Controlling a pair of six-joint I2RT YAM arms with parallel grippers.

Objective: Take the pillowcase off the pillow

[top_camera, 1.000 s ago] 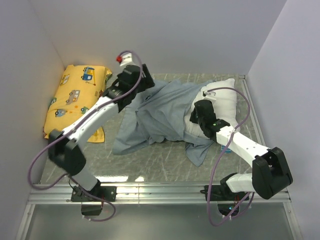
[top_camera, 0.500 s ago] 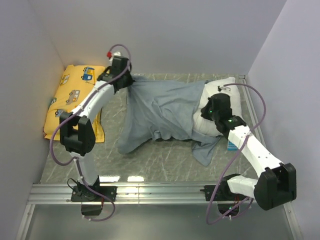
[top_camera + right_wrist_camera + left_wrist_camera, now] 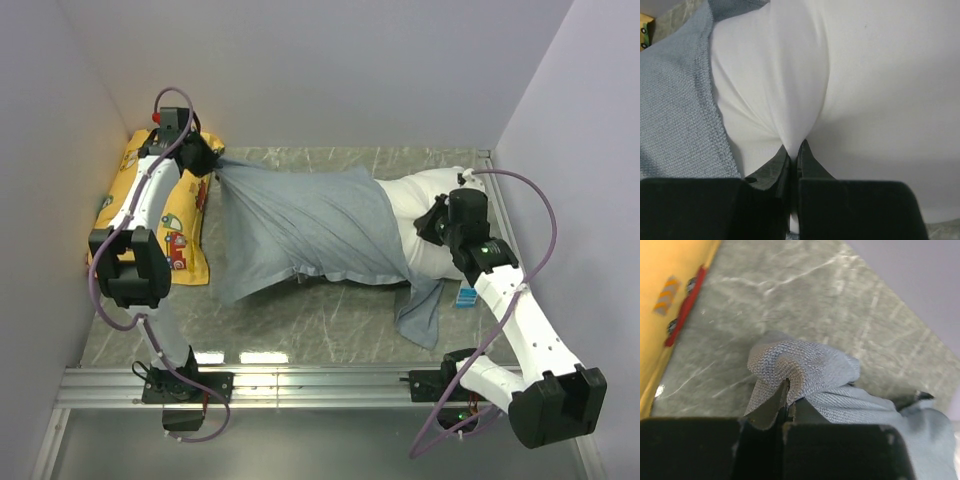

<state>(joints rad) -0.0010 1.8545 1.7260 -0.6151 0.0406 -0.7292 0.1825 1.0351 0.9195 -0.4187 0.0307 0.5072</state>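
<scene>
The blue-grey pillowcase (image 3: 305, 225) lies stretched across the table's middle, pulled to a point at its far-left corner. My left gripper (image 3: 213, 165) is shut on that corner; in the left wrist view a fold of pillowcase (image 3: 800, 365) is pinched at my left gripper (image 3: 788, 390). The white pillow (image 3: 418, 215) sticks out of the case on the right, its left part hidden inside. My right gripper (image 3: 437, 222) is shut on the pillow. In the right wrist view a pinch of the pillow (image 3: 850, 75) sits between the jaws of my right gripper (image 3: 794, 150), with the pillowcase (image 3: 675, 105) edge at left.
A yellow vehicle-print pillow (image 3: 135, 200) lies at the far left against the wall, under my left arm. A small blue object (image 3: 466, 297) lies near the right edge. White walls enclose the back and both sides. A metal rail (image 3: 320, 383) runs along the near edge.
My left gripper closed on the pillowcase corner and pulled it far to the left, stretching the case flat. My right gripper drew the pillow rightward, so more white pillow shows.
</scene>
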